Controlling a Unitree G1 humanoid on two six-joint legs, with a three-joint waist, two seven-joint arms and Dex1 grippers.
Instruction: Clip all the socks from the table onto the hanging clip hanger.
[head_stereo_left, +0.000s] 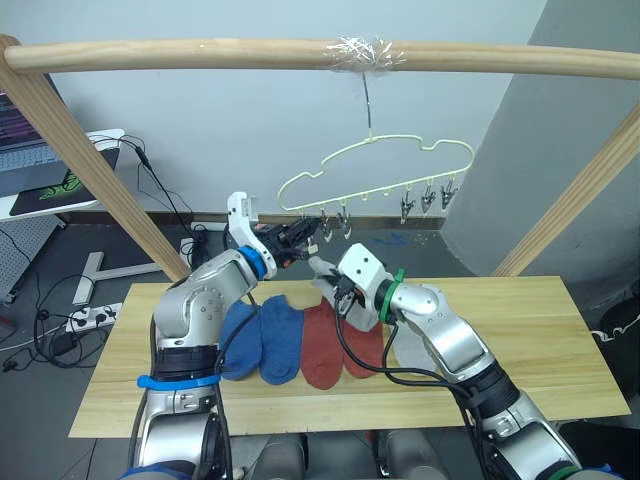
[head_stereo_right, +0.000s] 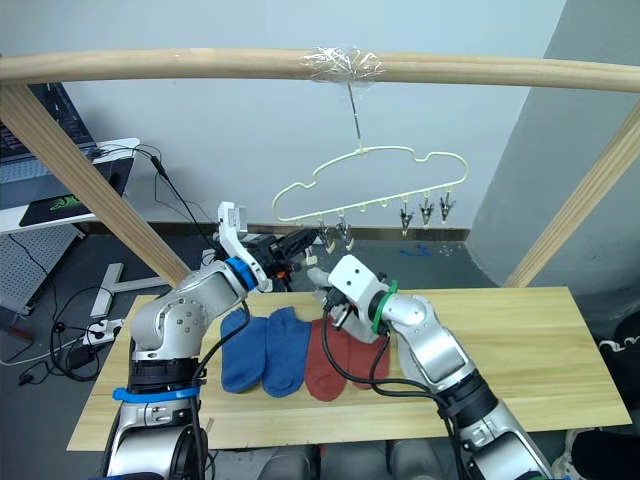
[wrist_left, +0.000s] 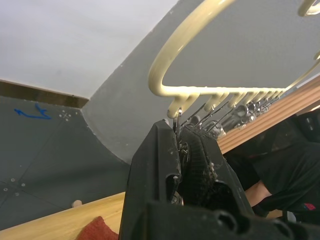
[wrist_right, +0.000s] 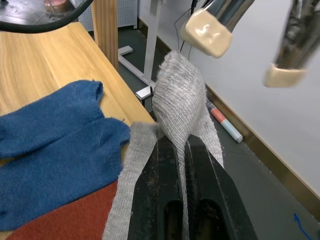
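Two tools: both are raised over the far edge of the surface (head_stereo_left: 560, 330), close to each other.
Left tool (head_stereo_left: 312, 232): its fingers are pressed together on the end clip (wrist_left: 178, 118) of the hanger (head_stereo_left: 372, 160), at that end of the clip row which is nearest to this tool.
Right tool (wrist_right: 182, 145): its fingers are clamped on a grey sock (wrist_right: 179, 102), which bulges up past the fingertips; it is just below and beside the left tool.
Hanger: it hangs by its hook from the pole (head_stereo_left: 200, 52), above both tools; other clips (head_stereo_left: 426, 198) hang further along the row, away from the left tool.
Blue socks (head_stereo_left: 262, 338): two, flat on the surface side by side, below the left tool.
Red socks (head_stereo_left: 325, 345): two, flat on the surface, just beside the blue ones, under the right tool.
Second grey sock (head_stereo_left: 412, 345): I can see only a pale patch beside the right arm, mostly hidden.
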